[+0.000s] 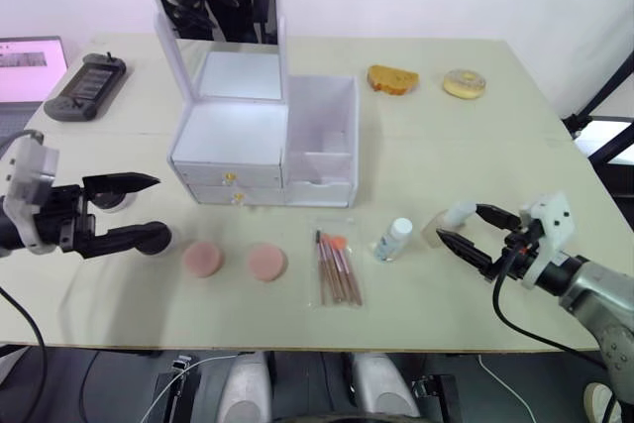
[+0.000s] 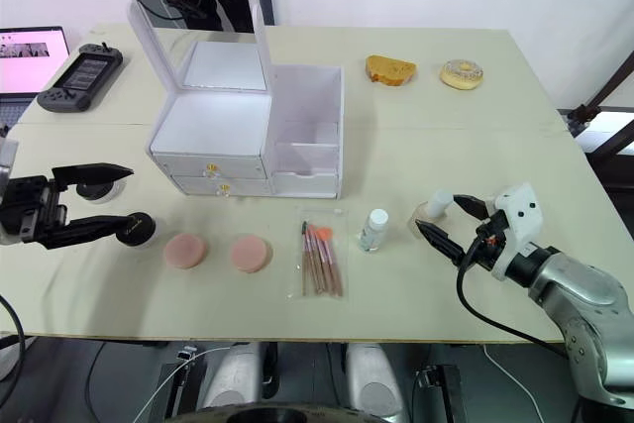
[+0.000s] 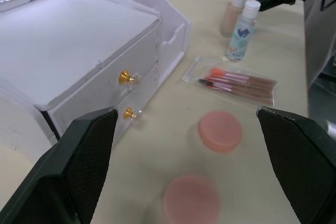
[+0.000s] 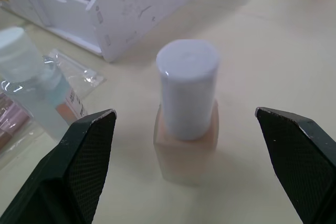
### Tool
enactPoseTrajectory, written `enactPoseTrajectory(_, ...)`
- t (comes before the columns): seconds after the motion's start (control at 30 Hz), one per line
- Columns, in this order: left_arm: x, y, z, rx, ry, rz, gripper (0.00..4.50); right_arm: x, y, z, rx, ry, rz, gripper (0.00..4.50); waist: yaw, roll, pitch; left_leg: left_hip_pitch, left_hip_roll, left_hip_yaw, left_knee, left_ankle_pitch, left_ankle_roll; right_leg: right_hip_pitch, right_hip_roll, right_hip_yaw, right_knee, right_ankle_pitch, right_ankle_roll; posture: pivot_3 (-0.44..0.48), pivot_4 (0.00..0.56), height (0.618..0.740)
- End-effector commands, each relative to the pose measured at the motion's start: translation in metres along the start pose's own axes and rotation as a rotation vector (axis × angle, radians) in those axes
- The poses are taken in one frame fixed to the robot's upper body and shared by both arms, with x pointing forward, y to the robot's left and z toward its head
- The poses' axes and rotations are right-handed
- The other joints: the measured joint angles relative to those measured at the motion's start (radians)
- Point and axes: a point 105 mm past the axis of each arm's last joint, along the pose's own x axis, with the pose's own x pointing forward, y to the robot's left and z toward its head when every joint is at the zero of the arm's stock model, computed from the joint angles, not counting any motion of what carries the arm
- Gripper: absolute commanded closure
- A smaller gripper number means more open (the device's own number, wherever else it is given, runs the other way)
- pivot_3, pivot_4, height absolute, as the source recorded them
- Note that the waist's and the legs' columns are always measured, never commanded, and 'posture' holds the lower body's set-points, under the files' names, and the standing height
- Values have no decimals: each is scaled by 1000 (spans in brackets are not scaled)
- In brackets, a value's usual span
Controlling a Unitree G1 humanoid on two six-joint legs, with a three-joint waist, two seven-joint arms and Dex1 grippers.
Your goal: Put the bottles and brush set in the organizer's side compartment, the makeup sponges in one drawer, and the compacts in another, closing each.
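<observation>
On the pale counter (image 1: 426,146), toward its right front, a small square glass bottle of beige liquid with a white cylindrical cap (image 4: 187,116) stands upright, squarely between the spread black fingers of the right gripper (image 2: 443,220), whose jaws are wide apart and not touching it. Just beside it stands a clear plastic bottle with a white cap and blue label (image 1: 393,239), and next to that lies a flat clear sleeve of pink-handled brushes (image 1: 336,266). Two round pink makeup sponges (image 1: 234,261) lie further left. The white plastic organizer with two gold-knobbed drawers and a raised mirror lid (image 1: 260,141) sits behind them, its open side compartment (image 1: 322,146) facing up and both drawers closed.

The glass bottle looks stiff, smooth and likely top-heavy for its small base, so it could tip or slide if nudged; a hold across the flat sides of the body, below the cap, seems safest. The plastic bottle should be light, the brush sleeve floppy and slick, the sponges soft and squashy.

The left gripper (image 1: 129,210) hovers at the counter's left front with jaws apart. A round white-and-dark object (image 2: 99,188) lies partly hidden behind its fingers, possibly a compact, but it cannot be made out for certain. How deep the side compartment runs is not visible, and the mirror shows only dim reflections
</observation>
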Motion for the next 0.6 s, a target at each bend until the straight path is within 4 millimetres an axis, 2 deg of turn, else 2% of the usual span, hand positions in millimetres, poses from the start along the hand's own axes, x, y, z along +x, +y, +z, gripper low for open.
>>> enactPoseTrajectory(0.03,-4,1,15,89,-31,36,51,3,2,8,-43,-29,16,0,0,0,0,0,0,0,0,0,0,0,0,0,0,0,0,0,150,740)
enactPoseTrajectory(0.27,2,1,19,82,-97,47,51,5,0,9,-60,-53,16,0,0,0,0,0,0,0,0,0,0,0,0,0,0,0,0,0,150,740)
enactPoseTrajectory(0.37,4,2,18,95,-94,45,0,4,-2,11,-60,-63,18,817,-1,0,0,0,0,0,0,0,0,0,1,0,0,0,0,0,150,740)
enactPoseTrajectory(0.47,8,2,18,96,-97,41,0,4,-1,15,-75,-75,18,2263,-1,0,0,0,0,0,0,0,0,0,1,0,0,0,0,0,150,740)
enactPoseTrajectory(0.6,11,2,16,83,-104,36,0,5,1,17,-79,-83,27,2263,-1,0,0,0,0,0,0,0,0,0,1,0,0,0,0,0,150,740)
